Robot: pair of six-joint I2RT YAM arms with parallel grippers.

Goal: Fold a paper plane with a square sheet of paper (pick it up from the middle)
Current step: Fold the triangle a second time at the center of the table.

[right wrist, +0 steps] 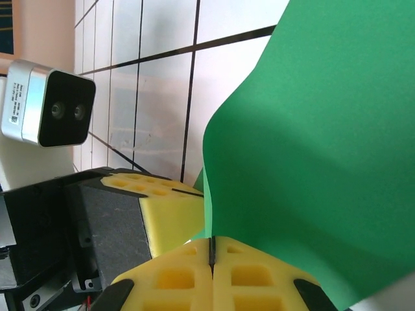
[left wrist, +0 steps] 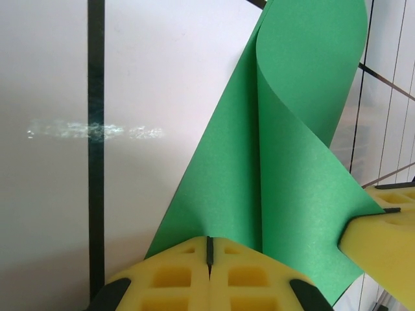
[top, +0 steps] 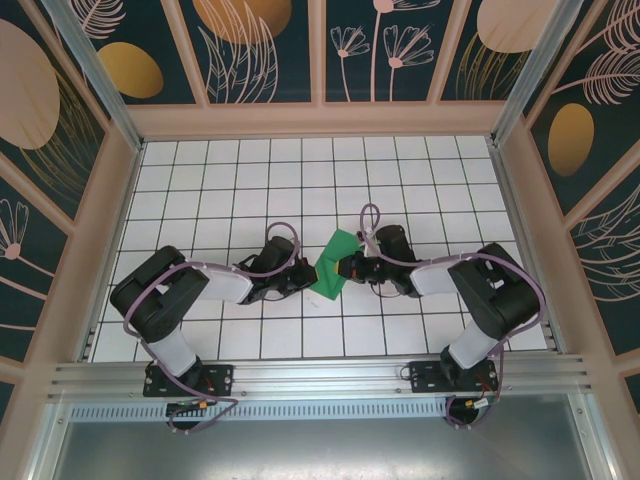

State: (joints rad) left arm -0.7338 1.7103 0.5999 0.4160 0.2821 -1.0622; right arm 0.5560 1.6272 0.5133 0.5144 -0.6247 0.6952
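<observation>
Starting at the near edge: left arm (top: 165,290) and right arm (top: 490,290) are bolted to the rail, elbows out, forearms angled inward. They meet over the middle of the surface (top: 240,180).

Left fingers (left wrist: 175,275): yellow foam pads pressed tight, with a thin dark seam between them. The paper (left wrist: 285,168) is pinched in that seam at its lower edge. In the overhead view these fingers (top: 308,272) sit at the paper's left side.

Right fingers (right wrist: 175,278): same state, pads clamped together and nipping the paper (right wrist: 324,129) at an edge. Overhead, they (top: 349,268) hold its right side. In the left wrist view, one right pad (left wrist: 382,243) grips the sheet just beside the left pair. In the right wrist view, a left pad (right wrist: 168,207) sits close to the sheet's left edge, with the left wrist camera (right wrist: 48,103) beyond it.

Paper: plain green, held between the two arms, near the centre of the surface and a little right of the midline (top: 336,262). It slants from near-left to far-right. The sheet rises from the pads and bends over on itself in a loose curl. I see no sharp crease.

Beyond: white tiles with dark grid lines, one tile smeared with a pale streak (left wrist: 97,131). Farthest back, a wooden frame (top: 320,120) and dark panels with leaf and flower patterns (top: 255,50).
</observation>
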